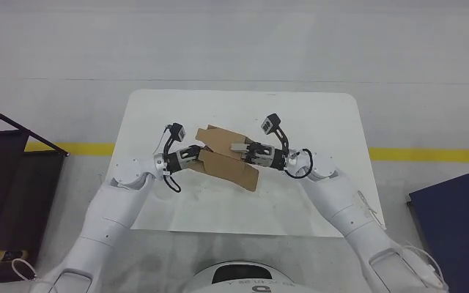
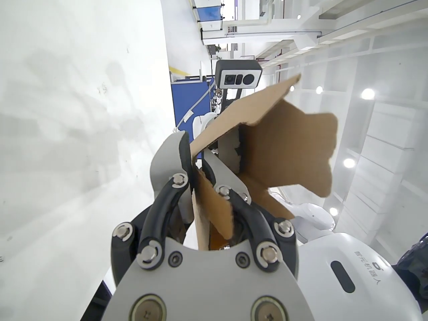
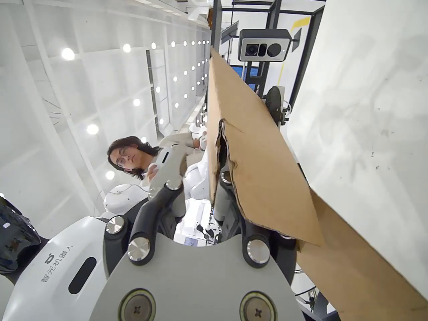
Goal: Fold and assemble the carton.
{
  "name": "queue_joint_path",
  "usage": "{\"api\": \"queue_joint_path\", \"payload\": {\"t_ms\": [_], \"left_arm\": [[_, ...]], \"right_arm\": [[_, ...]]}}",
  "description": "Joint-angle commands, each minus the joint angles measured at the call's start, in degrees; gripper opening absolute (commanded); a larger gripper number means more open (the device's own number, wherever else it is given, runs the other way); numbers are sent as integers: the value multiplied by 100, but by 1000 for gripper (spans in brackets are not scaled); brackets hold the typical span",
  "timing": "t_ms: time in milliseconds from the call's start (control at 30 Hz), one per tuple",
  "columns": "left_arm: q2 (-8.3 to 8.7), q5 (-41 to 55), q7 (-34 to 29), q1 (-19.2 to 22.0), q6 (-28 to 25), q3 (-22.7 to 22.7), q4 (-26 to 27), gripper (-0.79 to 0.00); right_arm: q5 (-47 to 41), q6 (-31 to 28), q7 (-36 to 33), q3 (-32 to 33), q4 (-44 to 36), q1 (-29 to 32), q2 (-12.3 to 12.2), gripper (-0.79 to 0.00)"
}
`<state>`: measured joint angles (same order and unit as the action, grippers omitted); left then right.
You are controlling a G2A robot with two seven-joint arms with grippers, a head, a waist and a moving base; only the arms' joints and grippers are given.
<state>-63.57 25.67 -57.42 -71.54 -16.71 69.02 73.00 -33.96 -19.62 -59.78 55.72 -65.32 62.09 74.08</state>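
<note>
Carton (image 1: 231,165): brown cardboard, partly folded and not closed. It is over the middle of the counter (image 1: 308,117), between the two hands, and lies slantwise from the far left to the near right in the top view. I cannot tell if its underside touches the counter.
Left hand (image 1: 196,154): at the left end of the carton, closed on it. In the left wrist view the hand (image 2: 194,158) pinches a thin wall of the carton (image 2: 230,121), with both fingers (image 2: 182,155) pressed against the cardboard.
Flap (image 2: 294,148): stands out beyond the left hand, bent open, with an uneven outline.
Right hand (image 1: 238,149): at the far right side of the carton, its fingers apart. In the right wrist view the hand (image 3: 195,172) has a panel of the carton (image 3: 254,155) standing between its fingers. The outer finger (image 3: 165,172) is clear of the cardboard with a gap, and the other one is tucked behind a panel with a torn edge.
Counter: white, with rounded corners.
</note>
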Motion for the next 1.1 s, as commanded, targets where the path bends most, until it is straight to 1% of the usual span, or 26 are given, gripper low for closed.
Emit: {"api": "queue_joint_path", "payload": {"t_ms": [0, 100, 133, 167, 200, 267, 367, 433, 500, 567, 667, 733, 867, 1067], "left_arm": [[10, -43, 64, -31, -12, 36, 14, -785], [31, -133, 293, -68, -36, 154, 26, -785], [40, -195, 399, -77, -45, 204, 28, -570], [50, -245, 495, -89, -50, 256, 35, -249], [59, -267, 585, -106, -46, 314, 42, 0], [78, -255, 707, -150, -30, 432, 81, 0], [111, -207, 740, -257, 21, 595, 220, 0], [130, -122, 645, -366, 78, 662, 407, 0], [144, -58, 464, -496, 144, 664, 623, 0], [149, -89, 290, -610, 216, 581, 834, 0], [121, -233, 309, -678, 315, 333, 1019, 0], [89, -520, 429, -617, 319, 107, 1079, 0], [-3, -1055, 847, -374, 274, -354, 1136, 0], [-153, -1371, 1290, 29, 255, -894, 918, 0]], "right_arm": [[63, 2, -41, 6, 10, 2, -8, -785], [115, -91, -27, 100, 1, 28, -34, -785], [131, -160, 24, 163, -5, 47, -48, -785], [140, -277, 116, 256, -13, 75, -65, -785], [119, -407, 246, 367, -20, 119, -83, -785], [214, -702, 651, 617, -3, 204, -126, -785], [579, -1159, 1477, 896, 44, 372, -167, -785], [657, -1360, 1860, 1024, 63, 487, -178, -785], [935, -1546, 2225, 1116, 91, 569, -191, -785], [1034, -1586, 2386, 1122, 23, 641, -189, -785], [1265, -1675, 2523, 1111, -98, 733, -190, -785], [1359, -1708, 2550, 1088, -199, 789, -188, -785], [1426, -1792, 2503, 1047, -425, 892, -187, -785], [1223, -1820, 2170, 1071, -765, 1025, -212, -785]]}}
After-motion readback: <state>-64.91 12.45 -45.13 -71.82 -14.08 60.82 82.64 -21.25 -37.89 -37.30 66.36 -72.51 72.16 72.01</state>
